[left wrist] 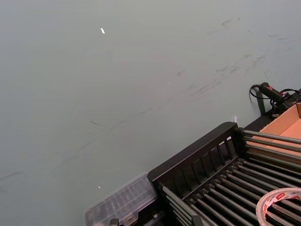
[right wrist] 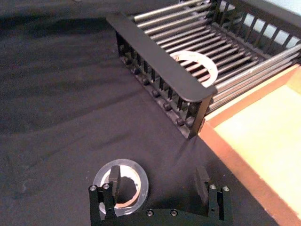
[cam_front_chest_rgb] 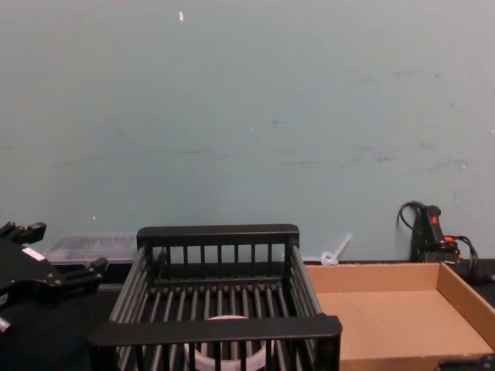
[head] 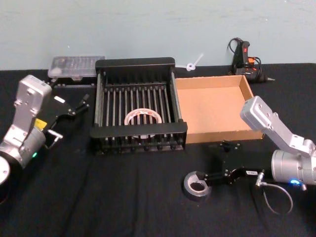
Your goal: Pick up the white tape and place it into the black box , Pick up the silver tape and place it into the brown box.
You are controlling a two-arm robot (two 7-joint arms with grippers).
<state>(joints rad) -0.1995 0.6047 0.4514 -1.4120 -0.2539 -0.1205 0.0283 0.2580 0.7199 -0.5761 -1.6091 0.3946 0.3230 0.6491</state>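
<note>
The white tape point(head: 143, 117) lies flat on the slatted floor of the black box point(head: 136, 62) in the middle of the table, and it also shows in the right wrist view point(right wrist: 209, 66). Right of the crate sits the brown box point(head: 212, 106), its floor bare. The silver tape point(head: 189, 192) lies on the black cloth in front of the brown box. My right gripper point(head: 213, 162) is open and low over it. One finger is above the roll, the other off to its side point(right wrist: 136, 168). My left gripper point(head: 69, 118) hangs open left of the crate, holding nothing.
A clear plastic case point(head: 76, 66) lies behind the crate's left corner. A glue gun point(head: 244, 59) with a cable stands at the back right by the wall, and a small white plastic piece point(head: 192, 63) lies near it. A cable loop point(head: 274, 197) hangs by my right wrist.
</note>
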